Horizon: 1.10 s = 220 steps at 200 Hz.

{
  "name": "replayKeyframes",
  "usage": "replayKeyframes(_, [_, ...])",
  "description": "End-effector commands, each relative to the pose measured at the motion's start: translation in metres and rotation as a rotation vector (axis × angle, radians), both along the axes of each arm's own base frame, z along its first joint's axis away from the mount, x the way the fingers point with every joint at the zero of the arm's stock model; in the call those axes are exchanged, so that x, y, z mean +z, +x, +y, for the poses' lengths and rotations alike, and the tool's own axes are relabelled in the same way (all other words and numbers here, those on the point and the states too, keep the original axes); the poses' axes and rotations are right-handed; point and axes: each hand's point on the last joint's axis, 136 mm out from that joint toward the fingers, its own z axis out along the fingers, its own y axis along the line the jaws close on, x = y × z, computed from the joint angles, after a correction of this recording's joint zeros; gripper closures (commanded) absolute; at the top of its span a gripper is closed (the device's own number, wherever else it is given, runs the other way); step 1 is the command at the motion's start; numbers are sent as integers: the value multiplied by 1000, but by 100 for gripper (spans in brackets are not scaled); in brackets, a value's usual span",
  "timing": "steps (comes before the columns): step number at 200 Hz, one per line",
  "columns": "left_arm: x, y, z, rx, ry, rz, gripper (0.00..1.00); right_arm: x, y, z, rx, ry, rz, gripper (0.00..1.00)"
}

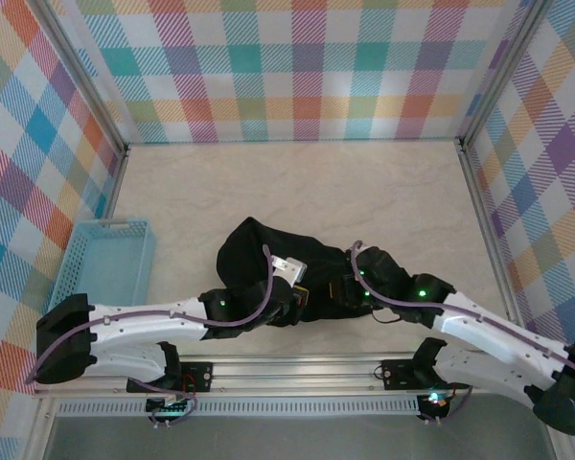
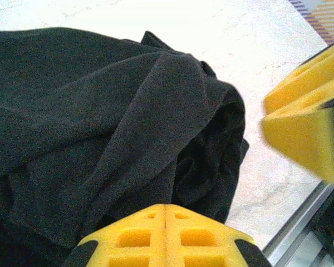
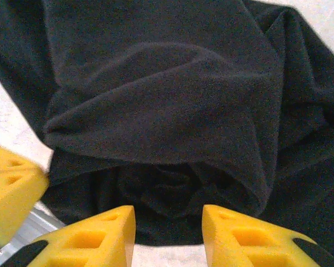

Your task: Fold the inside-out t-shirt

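The inside-out t-shirt (image 1: 265,252) lies as a limp black heap near the table's front middle. Both grippers meet at its near edge. My left gripper (image 1: 302,296) comes in from the left; in the left wrist view its yellow fingers (image 2: 165,207) are pressed together, and no fabric shows between them. Rumpled folds of the t-shirt (image 2: 100,122) lie just past their tips. My right gripper (image 1: 343,290) is open (image 3: 168,214), with bare table showing in the gap and the t-shirt's hem (image 3: 167,167) right in front of it.
A light blue basket (image 1: 110,264) stands at the left of the table. A metal rail (image 1: 297,369) runs along the near edge behind both grippers. Checked walls close in the beige tabletop (image 1: 316,187), which is bare beyond the shirt.
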Motion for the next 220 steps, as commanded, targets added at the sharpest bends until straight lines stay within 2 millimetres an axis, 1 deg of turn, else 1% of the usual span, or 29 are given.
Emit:
replayKeyframes(1, [16,-9,-6,-23,-89,7,100,-18,1,15,21,23,40,61])
replayKeyframes(33, [30,-8,-3,-15,-129,-3,100,-33,11,20,-14,1,44,59])
replayKeyframes(49, [31,-7,0,-6,-124,-11,100,-43,13,19,-26,-28,56,57])
replayKeyframes(71, [30,-6,-1,-4,-114,-14,100,-57,17,15,-61,-80,71,49])
replayKeyframes(86, [27,-6,-2,-4,-109,-10,100,-65,18,14,-72,-113,88,48])
replayKeyframes(103, [26,-6,-5,-7,-105,-6,100,-76,20,12,-86,-152,108,51])
replayKeyframes(118, [25,-5,-5,-5,-99,-9,100,-80,22,12,-90,-173,113,62])
replayKeyframes(137, [24,0,0,26,-72,-24,100,-74,22,15,-74,-160,95,82])
replayKeyframes(146, [26,4,4,45,-62,-33,100,-65,21,17,-56,-140,70,89])
replayKeyframes(157, [29,9,9,70,-65,-40,100,-52,19,19,-30,-110,36,94])
replayKeyframes(159, [30,11,10,76,-65,-40,100,-52,18,18,-27,-111,36,95])
replayKeyframes(169, [34,18,17,103,-86,-45,100,-44,16,15,-18,-89,10,98])
replayKeyframes(176, [41,22,22,116,-118,-48,100,-38,14,12,-17,-67,-12,99])
replayKeyframes(177, [42,23,23,118,-122,-47,100,-34,14,12,-17,-56,-20,99])
replayKeyframes(178, [43,23,24,119,-126,-47,100,-37,13,11,-16,-61,-18,99])
replayKeyframes(182, [47,26,27,128,-146,-47,100,-32,13,9,-16,-44,-33,99])
replayKeyframes(184, [48,27,29,132,-155,-47,100,-34,12,7,-17,-48,-31,99])
replayKeyframes(197, [58,35,40,162,-214,-47,100,-33,8,2,-14,-17,-46,100])
replayKeyframes(209, [66,43,51,191,-256,-43,100,-30,4,4,4,31,-54,100])
replayKeyframes(220, [66,48,58,205,-273,-27,100,-23,0,9,31,93,-70,100])
